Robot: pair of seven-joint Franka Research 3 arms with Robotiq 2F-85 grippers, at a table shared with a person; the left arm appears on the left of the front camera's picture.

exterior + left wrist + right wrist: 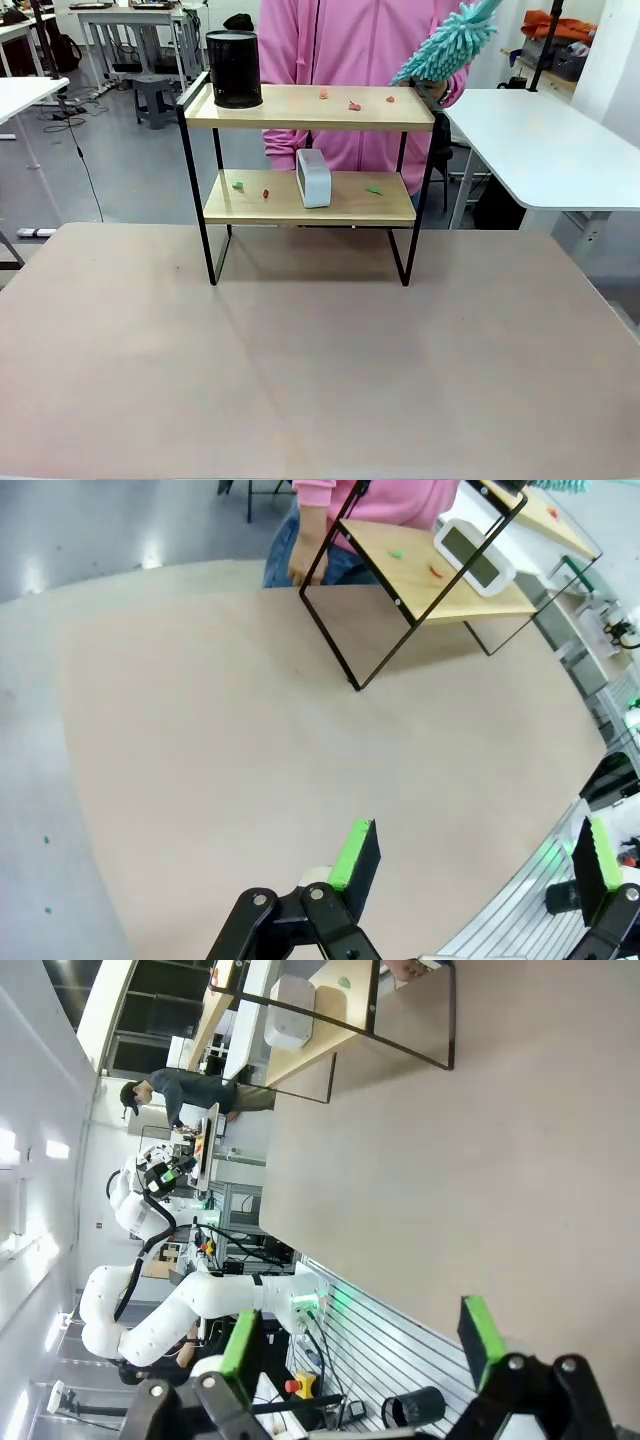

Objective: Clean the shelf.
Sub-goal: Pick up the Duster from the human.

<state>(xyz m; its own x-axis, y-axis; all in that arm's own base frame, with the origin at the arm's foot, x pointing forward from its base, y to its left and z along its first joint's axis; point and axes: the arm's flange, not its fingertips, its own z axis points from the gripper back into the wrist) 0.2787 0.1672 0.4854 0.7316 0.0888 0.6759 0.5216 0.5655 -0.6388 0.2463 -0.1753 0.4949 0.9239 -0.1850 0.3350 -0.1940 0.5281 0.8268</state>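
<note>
**Front and wrist views of the work scene.** The beige table (320, 380) carries the shelf (310, 108). The shelf stands upright on its four legs at the table's far edge, about midway across. It has two light wooden boards in a thin black frame.

Directly behind the shelf stands a person (340, 40) in a pink top. Above the shelf's upper right corner, a fluffy teal duster (450, 45) slants up and to the right, clear of the boards. The person's hand (432, 92) is at the duster's lower end, just beside that corner; whether its fingers close round the handle cannot be told. In the left wrist view, a second hand (298, 565) hangs just behind one of the shelf's corner legs, its pose unclear.

The left gripper (478, 830) hovers over the table edge well apart from the shelf, its jaws spread wide. The right gripper (358, 1312) is also well apart from the shelf, its green-padded jaws wide apart.

A black mesh canister (233, 68) stands upright at the left end of the shelf's upper board. A white box-shaped device (314, 177) stands upright near the middle of the lower board.

Three small reddish scraps (354, 104) lie spaced across the right half of the upper board. On the lower board, a green scrap (238, 185) and a red scrap (266, 193) lie left of the device. Another green piece (373, 189) lies to its right.
</note>
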